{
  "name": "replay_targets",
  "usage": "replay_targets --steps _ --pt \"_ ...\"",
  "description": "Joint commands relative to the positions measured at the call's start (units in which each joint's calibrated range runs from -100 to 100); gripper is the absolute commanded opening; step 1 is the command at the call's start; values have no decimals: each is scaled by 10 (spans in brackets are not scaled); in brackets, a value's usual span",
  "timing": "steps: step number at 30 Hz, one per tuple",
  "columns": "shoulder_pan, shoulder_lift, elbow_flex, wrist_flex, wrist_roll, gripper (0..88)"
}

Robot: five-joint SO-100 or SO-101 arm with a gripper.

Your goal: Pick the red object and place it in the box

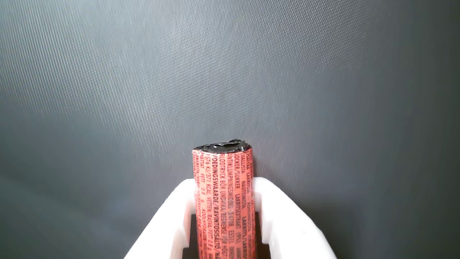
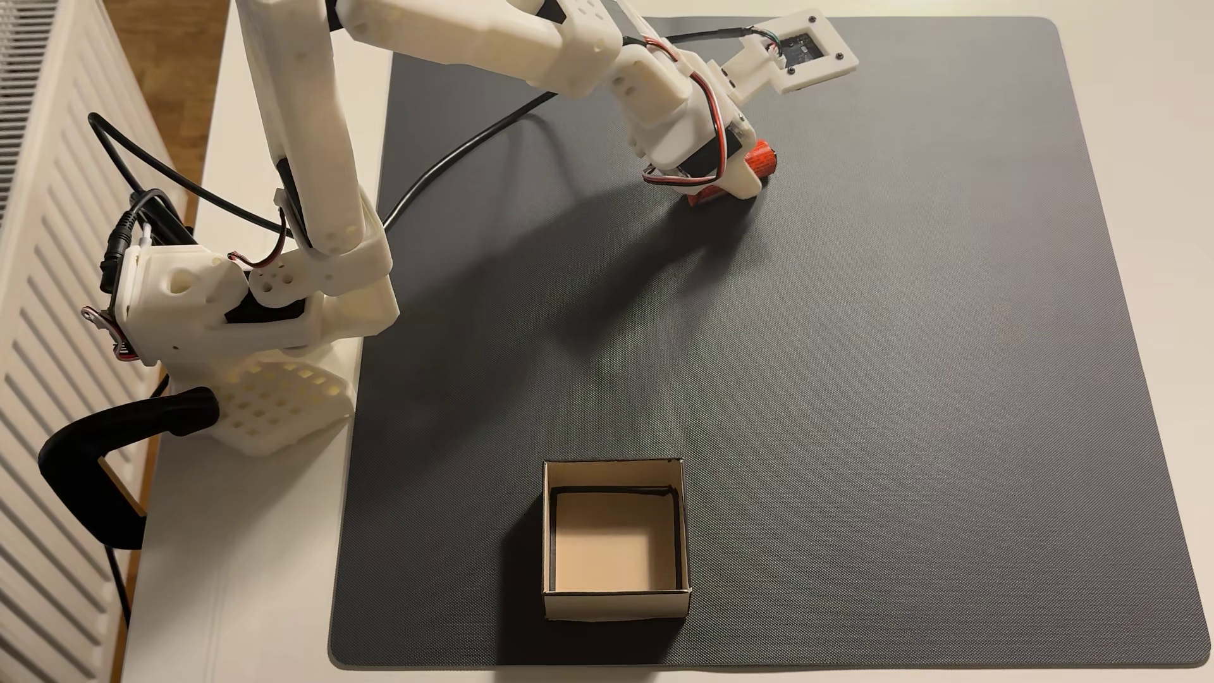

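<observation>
Orange-red cylinder (image 1: 224, 201) covered in fine dark print (its crimped end glossy black); white gripper (image 1: 224, 185); dark grey woven-textured mat (image 2: 854, 394); beige box (image 2: 615, 540), black-lined inside.

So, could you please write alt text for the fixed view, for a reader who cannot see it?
A white robot arm reaches across a dark grey mat, its tool down over a small red object near the far edge. An empty open cardboard box sits on the mat's near edge.
</observation>
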Motion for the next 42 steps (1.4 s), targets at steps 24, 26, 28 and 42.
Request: replay_targets --steps 24,26,28,42 --pt "408 -588 104 368 142 7" --pt "434 -612 155 349 142 7" --pt "453 -630 199 329 142 10" --pt "515 -675 336 182 139 13"
